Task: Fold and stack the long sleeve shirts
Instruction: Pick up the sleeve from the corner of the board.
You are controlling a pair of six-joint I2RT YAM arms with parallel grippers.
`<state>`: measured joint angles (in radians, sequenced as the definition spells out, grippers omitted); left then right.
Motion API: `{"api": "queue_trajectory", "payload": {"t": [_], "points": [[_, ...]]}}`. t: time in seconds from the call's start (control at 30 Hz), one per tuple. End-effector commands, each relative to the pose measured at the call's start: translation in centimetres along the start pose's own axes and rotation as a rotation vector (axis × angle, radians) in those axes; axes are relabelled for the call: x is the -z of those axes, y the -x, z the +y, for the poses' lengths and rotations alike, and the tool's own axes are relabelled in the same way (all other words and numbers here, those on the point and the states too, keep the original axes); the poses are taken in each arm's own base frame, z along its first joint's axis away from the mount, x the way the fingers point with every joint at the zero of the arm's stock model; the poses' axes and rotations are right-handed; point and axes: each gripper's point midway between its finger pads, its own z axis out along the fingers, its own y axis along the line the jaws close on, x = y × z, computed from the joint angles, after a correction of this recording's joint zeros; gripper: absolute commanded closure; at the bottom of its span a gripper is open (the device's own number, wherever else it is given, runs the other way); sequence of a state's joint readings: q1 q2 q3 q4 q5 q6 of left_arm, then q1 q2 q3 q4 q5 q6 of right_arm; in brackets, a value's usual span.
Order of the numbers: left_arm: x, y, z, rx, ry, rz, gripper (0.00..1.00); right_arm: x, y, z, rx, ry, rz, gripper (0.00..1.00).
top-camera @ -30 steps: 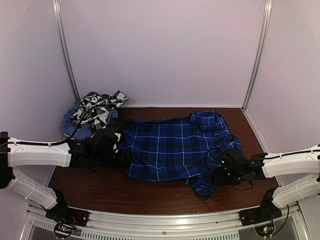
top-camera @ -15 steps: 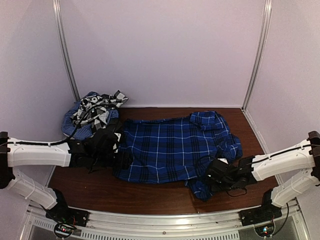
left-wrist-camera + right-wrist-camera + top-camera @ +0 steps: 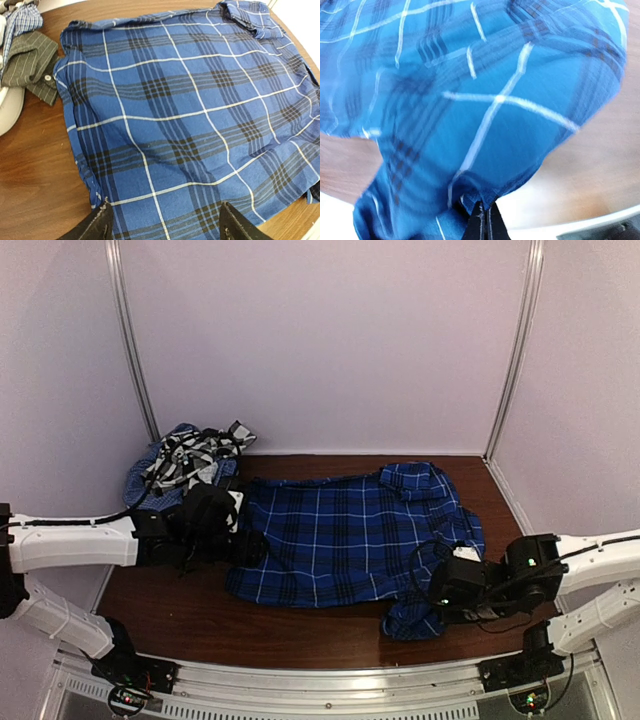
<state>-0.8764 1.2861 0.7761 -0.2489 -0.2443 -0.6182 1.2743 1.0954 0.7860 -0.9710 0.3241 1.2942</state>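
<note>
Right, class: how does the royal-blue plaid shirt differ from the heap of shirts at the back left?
The royal-blue plaid shirt lies spread nearly flat; the heap is crumpled. The plaid shirt is one garment; the heap mixes several patterns. The right gripper is shut on the plaid shirt; nothing grips the heap. Both are patterned cloth.
</note>
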Motion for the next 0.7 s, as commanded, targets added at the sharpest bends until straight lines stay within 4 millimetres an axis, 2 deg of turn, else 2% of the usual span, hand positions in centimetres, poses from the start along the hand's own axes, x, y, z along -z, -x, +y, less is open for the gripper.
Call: {"api": "queue_trajectory", "payload": {"t": [0.0, 0.1, 0.17, 0.33, 0.5, 0.57, 0.67], "points": [[0.7, 2.0, -0.7, -0.018, -0.016, -0.054, 0.26, 2.7, -1.1, -2.4, -0.024, -0.131, -0.009, 1.0], [1.0, 2.4, -0.8, -0.02, -0.02, -0.064, 0.26, 4.6, -1.1, -1.7, 0.005, -0.164, -0.029, 1.0], [1.2, 2.6, -0.8, -0.021, -0.023, -0.071, 0.26, 5.3, -1.1, -0.5, 0.031, -0.151, -0.033, 1.0], [2.0, 3.0, -0.6, -0.02, -0.021, -0.09, 0.26, 7.0, -0.6, 2.5, 0.036, -0.075, -0.078, 1.0], [2.4, 2.8, 0.0, -0.023, 0.0, -0.092, 0.25, 9.0, -0.1, 4.5, -0.001, 0.021, -0.135, 1.0], [2.4, 2.6, 0.1, -0.021, 0.001, -0.092, 0.25, 10.2, 0.6, 5.1, -0.024, 0.072, -0.17, 1.0], [2.4, 2.3, 0.2, -0.017, 0.003, -0.087, 0.25, 12.0, 2.8, 5.9, -0.047, 0.139, -0.255, 1.0]]}}
